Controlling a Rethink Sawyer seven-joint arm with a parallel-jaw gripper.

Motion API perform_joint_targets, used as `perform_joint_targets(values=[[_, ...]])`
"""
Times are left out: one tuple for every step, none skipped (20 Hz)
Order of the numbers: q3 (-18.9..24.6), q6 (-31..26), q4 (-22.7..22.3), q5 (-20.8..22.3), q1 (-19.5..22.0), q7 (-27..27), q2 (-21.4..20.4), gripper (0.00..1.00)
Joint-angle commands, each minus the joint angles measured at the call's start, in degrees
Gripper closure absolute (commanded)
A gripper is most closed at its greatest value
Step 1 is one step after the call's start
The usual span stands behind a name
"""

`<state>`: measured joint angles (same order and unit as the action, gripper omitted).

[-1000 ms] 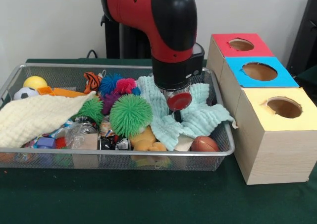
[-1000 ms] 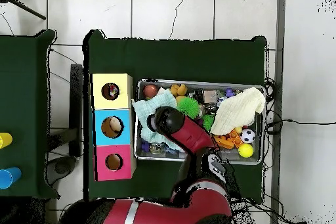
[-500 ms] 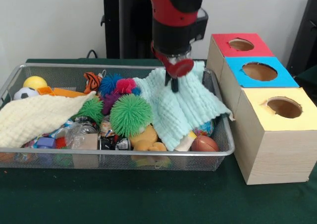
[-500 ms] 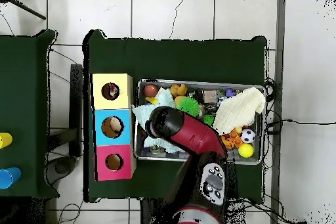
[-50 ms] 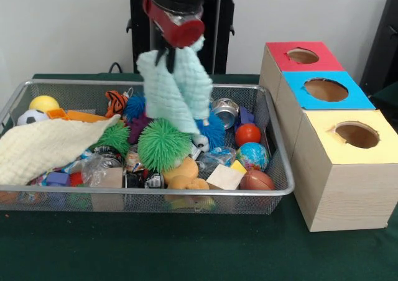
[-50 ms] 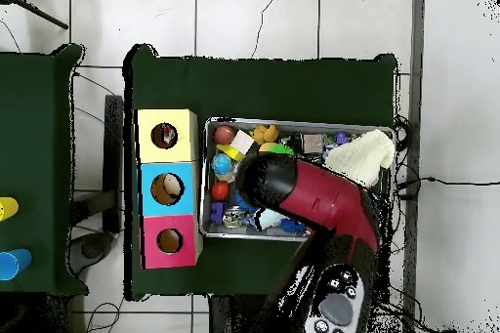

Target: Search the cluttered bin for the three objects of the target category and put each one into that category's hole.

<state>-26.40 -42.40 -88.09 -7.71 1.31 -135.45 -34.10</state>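
Note:
My gripper is high above the middle of the wire bin, shut on a mint green cloth that hangs down from it over the toys. Uncovered at the bin's right end lie a red ball, a globe ball, a brown football and a metal can. A green spiky ball sits mid-bin. In the overhead view the arm hides the gripper and the cloth; the red ball and globe ball show beside it.
Three boxes stand right of the bin, topped red, blue and yellow, each with a round hole. A cream cloth covers the bin's left part, by a yellow ball and a soccer ball.
The gripper rose and moved left in the front view, carrying the mint cloth off the bin's right end. The red ball, globe ball and can came into sight.

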Motion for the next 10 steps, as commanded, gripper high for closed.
perform_joint_targets(values=[[0.42,-1.93,7.96,6.98,5.29,5.92,-1.36,1.00],[1.44,-1.84,7.43,7.17,6.30,6.47,-1.81,1.00],[2.02,-1.86,8.21,7.69,6.94,6.58,-1.57,1.00],[2.77,-1.45,7.74,8.15,7.77,7.04,-2.06,1.00],[3.23,-1.75,8.15,8.37,7.81,6.65,-1.98,1.00],[3.98,-1.46,7.75,8.66,8.65,7.32,-2.56,1.00],[4.53,-1.70,7.79,8.86,8.47,6.98,-2.72,1.00],[5.53,-1.28,7.06,8.67,9.39,7.52,-3.01,1.00],[6.46,-1.34,6.59,8.53,9.53,7.28,-3.07,1.00],[7.78,-0.33,5.39,8.11,10.40,7.50,-3.04,1.00]])
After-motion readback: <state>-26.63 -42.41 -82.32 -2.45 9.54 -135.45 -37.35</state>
